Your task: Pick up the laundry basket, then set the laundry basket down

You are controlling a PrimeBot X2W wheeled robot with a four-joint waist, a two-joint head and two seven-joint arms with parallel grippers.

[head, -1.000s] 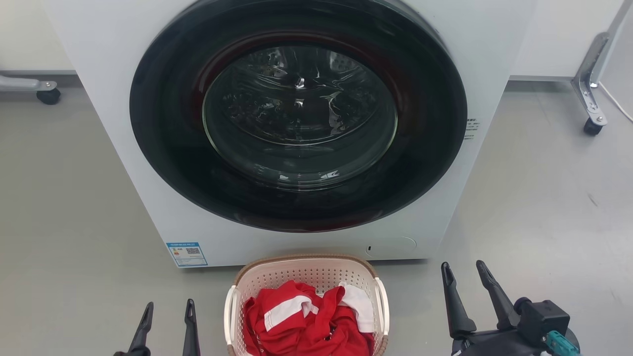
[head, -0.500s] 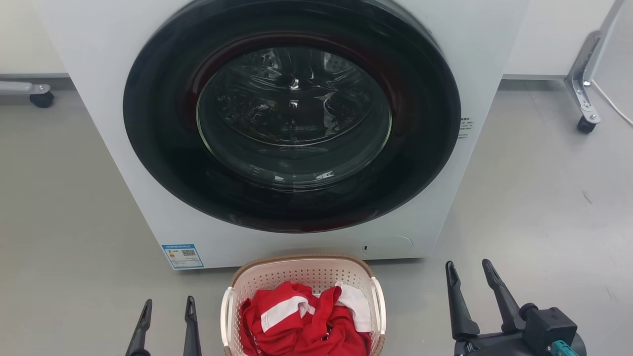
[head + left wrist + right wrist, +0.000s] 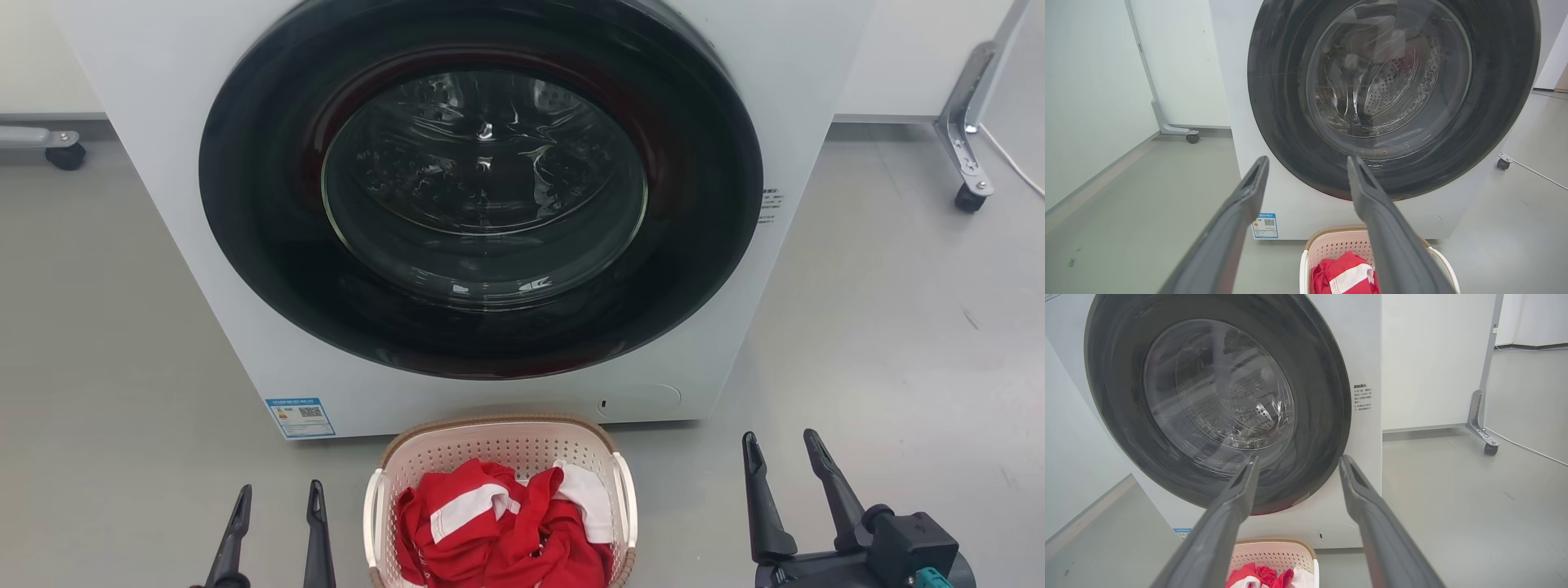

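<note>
1. Castor foot (image 3: pixel 61 155), far left, on the grey floor (image 3: pixel 98 343).
2. Left end effector (image 3: pixel 279 490): lower left, fingers parted and released, nothing between them, just left of the basket and not touching it.
3. Washer (image 3: pixel 147 122): white, front-loading, round dark door (image 3: pixel 486 180) shut; blue label (image 3: pixel 300 416) at its lower left corner.
4. Laundry basket (image 3: pixel 490 447): on the floor, centred just before the washer's base, between the two end effectors. Upright, mouth upward; rounded brown-rimmed end toward the washer, white handles on its left and right flanks. The near end is cut off by the picture's edge, so the long axis seems to run from robot to washer, though this is not certain. It holds red and white clothing (image 3: pixel 498 531).
5. Right end effector (image 3: pixel 780 437): lower right, fingers spread, released, well clear of the basket.
6. Castor leg (image 3: pixel 969 196), far right.
</note>
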